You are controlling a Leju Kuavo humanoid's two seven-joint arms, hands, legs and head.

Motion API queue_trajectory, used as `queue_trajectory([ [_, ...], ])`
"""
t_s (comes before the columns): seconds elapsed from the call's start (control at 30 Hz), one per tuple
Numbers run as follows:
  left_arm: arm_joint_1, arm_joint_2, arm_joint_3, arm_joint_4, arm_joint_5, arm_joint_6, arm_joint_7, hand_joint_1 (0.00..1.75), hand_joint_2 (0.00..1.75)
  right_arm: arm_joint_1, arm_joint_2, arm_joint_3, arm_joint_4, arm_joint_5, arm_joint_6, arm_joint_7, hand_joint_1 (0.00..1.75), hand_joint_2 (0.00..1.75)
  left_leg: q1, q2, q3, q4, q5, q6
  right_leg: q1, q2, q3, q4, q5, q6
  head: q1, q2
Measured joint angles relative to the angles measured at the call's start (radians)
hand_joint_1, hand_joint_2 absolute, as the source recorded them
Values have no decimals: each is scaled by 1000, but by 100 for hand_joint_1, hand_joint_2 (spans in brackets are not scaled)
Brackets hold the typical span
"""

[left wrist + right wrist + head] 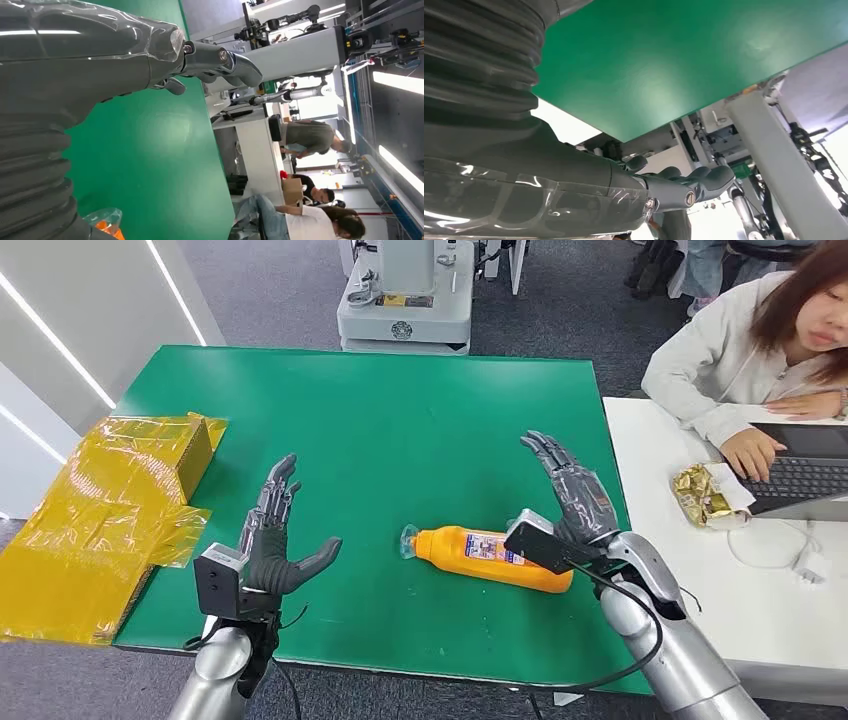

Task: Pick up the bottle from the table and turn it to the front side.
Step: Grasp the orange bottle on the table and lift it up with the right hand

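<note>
Orange plastic bottle (492, 557) lies on its side on the green worktop (400, 430), near the robot-side edge, clear cap end pointing toward the left hand (275, 540), base end tucked under the right wrist's black camera block. A white-and-blue label patch faces up, partly hidden by that block.

Handling, as a judgement: body looks like smooth, semi-stiff plastic w/ a flattened profile, prob. light to moderate in weight, somewhat slippery on the glossy sides. Best hold appears to be across the mid-body, fingers on one broad face & thumb on the other; the narrow cap end looks too thin for a secure grip, and the round shoulder could roll out of a loose one.

Right hand (572, 492) hovers above the bottle's base end, palm turned inward, fingers extended and close together, holding nothing; whether the wrist touches the bottle can't be told. Left hand stands off to the cap side, clear of the bottle, fingers spread wide, thumb out, also empty; the left wrist view shows the clear cap (102, 221) close by its wrist cover.

Elsewhere: yellow film-wrapped boxes (110, 510) at the worktop's left edge; a person (760, 350) in a pale hoodie at a laptop (800, 468) on the adjoining white desk.
</note>
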Motion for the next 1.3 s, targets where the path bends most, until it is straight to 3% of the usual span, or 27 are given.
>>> queue_trajectory([
  [0.17, 3, -1, -1, 0, -12, -17, 15, 0, 175, -80, 3, 52, 81, 19, 113, 45, 0, 175, 0, 0, 0, 0, 1, 0, 0, 0, 0, 0, 0, 0, 0, 0],
  [0.4, 3, -1, -1, 0, -26, -43, 52, 0, 175, -218, 41, 136, 234, -108, 376, 90, 0, 175, 0, -1, 0, 0, 1, 0, 0, -1, 0, 1, 1, 0, 0, 0],
  [0.57, 3, 2, 0, 0, -21, -59, 64, 0, 175, -272, 45, 210, 291, -138, 486, 138, 0, 175, 0, -2, 0, 0, 1, 0, 0, -2, 0, 0, 0, 0, 0, 0],
  [0.83, -17, 6, 0, 0, -8, -81, 82, 0, 175, -309, 32, 333, 335, -163, 596, 184, 0, 175, 0, -2, 0, 0, 1, 1, 0, -2, 0, 0, 1, 0, 0, 0],
  [1.3, -32, 7, 0, 0, 31, -113, 105, 0, 175, -350, 15, 427, 364, -191, 621, 232, 0, 175, 0, -2, 0, 1, 1, 0, 0, -2, 0, 0, 1, 0, 0, 0],
])
